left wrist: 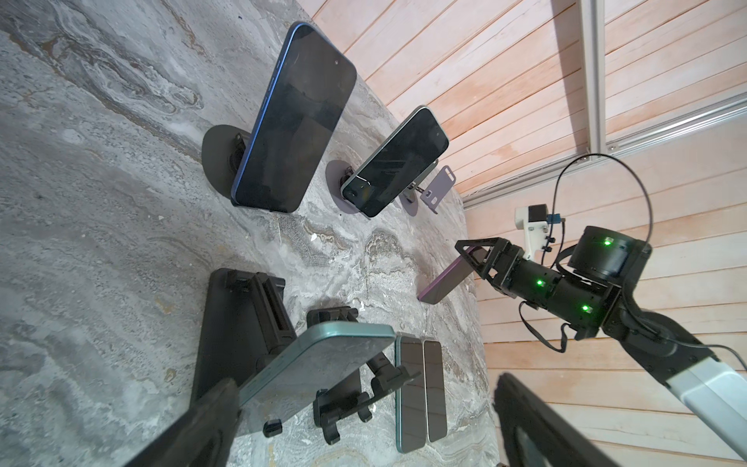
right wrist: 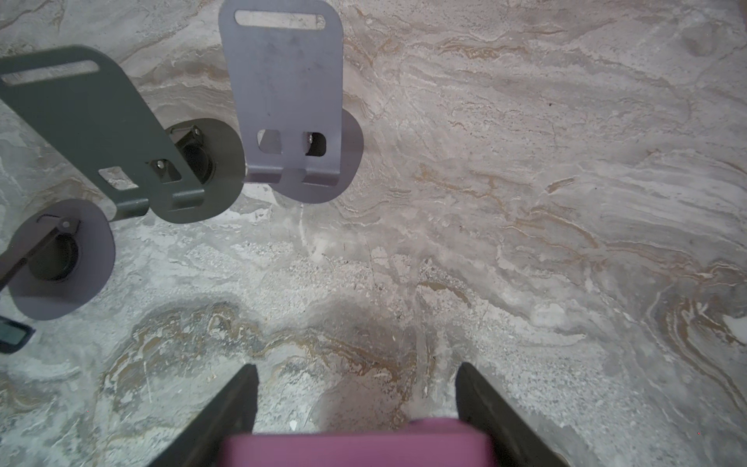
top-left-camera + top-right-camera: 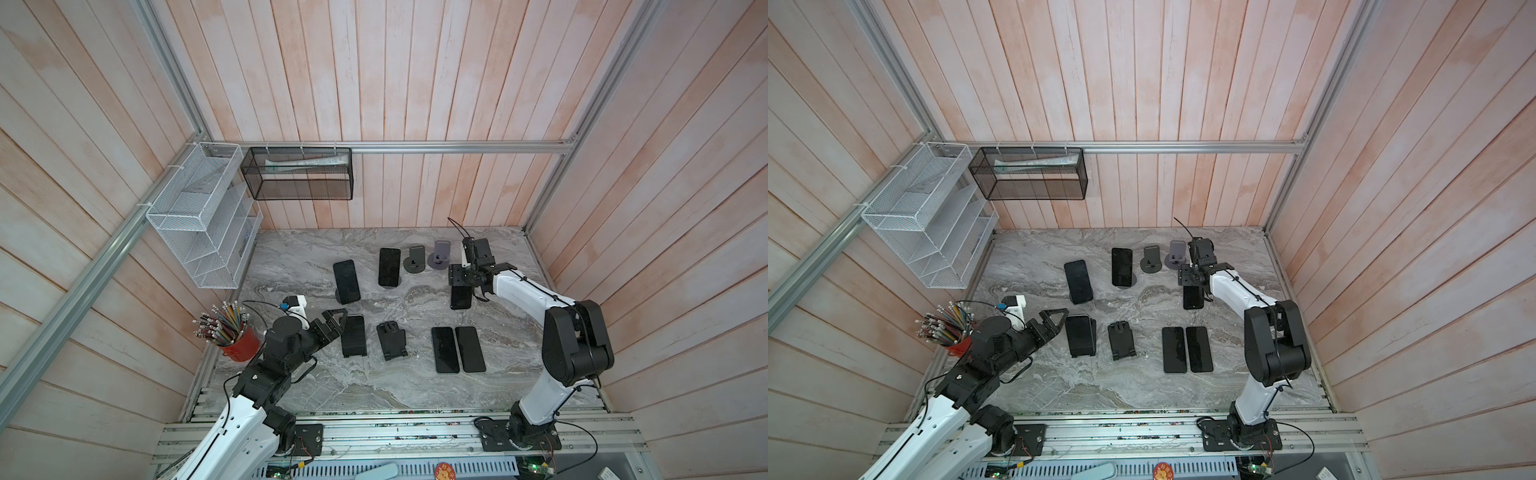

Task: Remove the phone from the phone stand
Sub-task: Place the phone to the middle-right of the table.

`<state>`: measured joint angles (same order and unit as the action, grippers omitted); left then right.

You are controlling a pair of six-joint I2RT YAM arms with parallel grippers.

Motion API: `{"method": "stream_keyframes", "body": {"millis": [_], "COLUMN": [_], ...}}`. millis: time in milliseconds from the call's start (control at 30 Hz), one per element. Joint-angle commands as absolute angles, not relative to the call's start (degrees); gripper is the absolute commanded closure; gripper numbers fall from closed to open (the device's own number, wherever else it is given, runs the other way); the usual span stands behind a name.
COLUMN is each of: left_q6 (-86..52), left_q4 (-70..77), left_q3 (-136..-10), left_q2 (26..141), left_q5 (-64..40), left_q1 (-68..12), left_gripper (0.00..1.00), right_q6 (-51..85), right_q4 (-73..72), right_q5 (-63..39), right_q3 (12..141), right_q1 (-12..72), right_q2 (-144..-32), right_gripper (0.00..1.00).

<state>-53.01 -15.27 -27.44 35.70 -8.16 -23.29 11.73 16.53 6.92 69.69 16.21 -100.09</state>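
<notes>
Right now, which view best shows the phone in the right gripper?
The left wrist view: the purple phone shows along its length, clamped at one end in the right gripper. Both top views show only its dark end beyond the gripper; the right wrist view, just a pink edge.

You're looking at a robotics lab cell dressed as a desk: plank wall panels [image 3: 415,83] in an aluminium extrusion frame [image 3: 457,146], a slotted rail [image 3: 395,434] beside a bare circuit board [image 3: 538,467]. A mesh organiser [image 3: 187,232] and a pencil cup [image 3: 239,343] furnish it.
</notes>
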Motion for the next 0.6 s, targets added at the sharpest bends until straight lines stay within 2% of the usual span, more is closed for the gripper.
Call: {"method": "stream_keyframes", "body": {"millis": [0,567], "left_q6": [-53.2,-53.2], "left_q4": [-12.7,-12.3], "left_q3": [-26.7,-26.8], "left_q2": [36.6,37.9], "left_q5": [-8.9,-8.6], "left_q1": [-23.1,-23.1], "left_gripper": [0.00,0.00], "right_q6": [10.7,14.2], "right_q4": [17.9,16.2], "right_q5": [6.8,4.9], "right_q3": [71.0,69.3], "right_q1": [15.8,15.3], "right_q2": [-102.4,-107.0], "right_gripper": [0.32,0.32]}}
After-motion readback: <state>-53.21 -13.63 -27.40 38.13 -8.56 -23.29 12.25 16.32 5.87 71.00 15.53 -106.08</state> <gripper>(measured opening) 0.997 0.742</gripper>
